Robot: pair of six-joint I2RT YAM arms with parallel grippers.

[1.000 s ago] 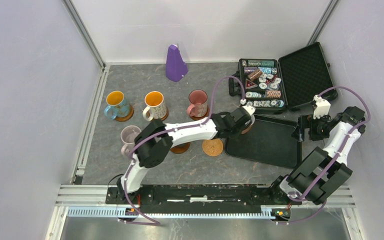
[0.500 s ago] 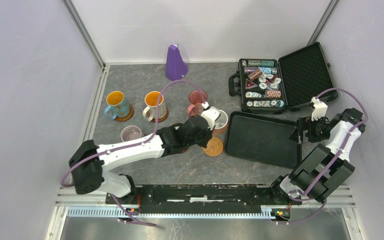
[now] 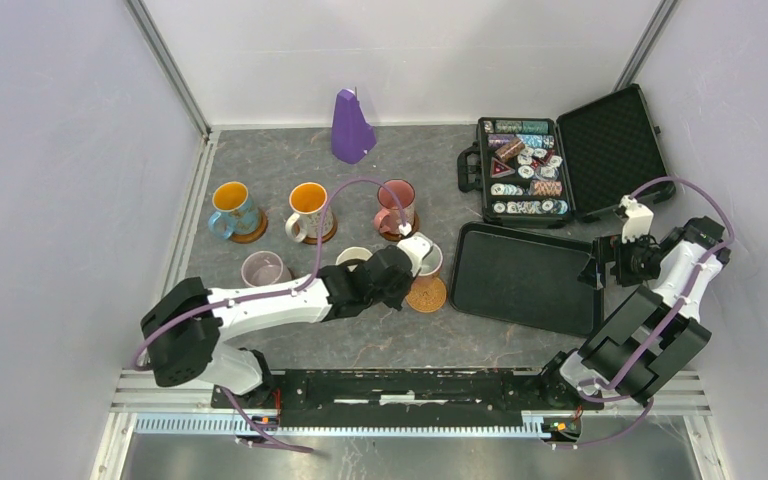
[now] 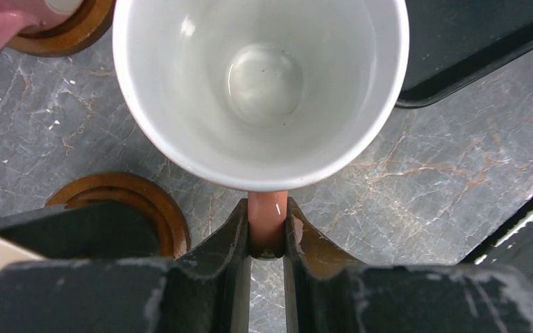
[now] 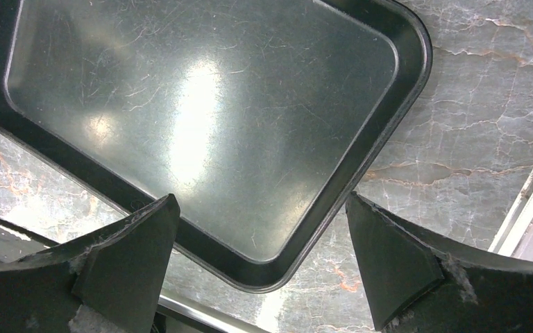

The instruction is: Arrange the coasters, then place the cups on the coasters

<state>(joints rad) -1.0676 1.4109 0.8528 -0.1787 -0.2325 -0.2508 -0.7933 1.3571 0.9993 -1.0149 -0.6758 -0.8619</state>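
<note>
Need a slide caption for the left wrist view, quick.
Left pincer shut on the handle of a white mug, brown coaster and black tray nearby.

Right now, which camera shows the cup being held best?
The left wrist view: the white cup fills it, handle pinched between the fingers. The top view shows it small; the right wrist view, not at all.

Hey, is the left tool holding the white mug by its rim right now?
No, the left tool is clamped on the handle of the white mug, just outside the rim, as the left wrist view shows.
</note>
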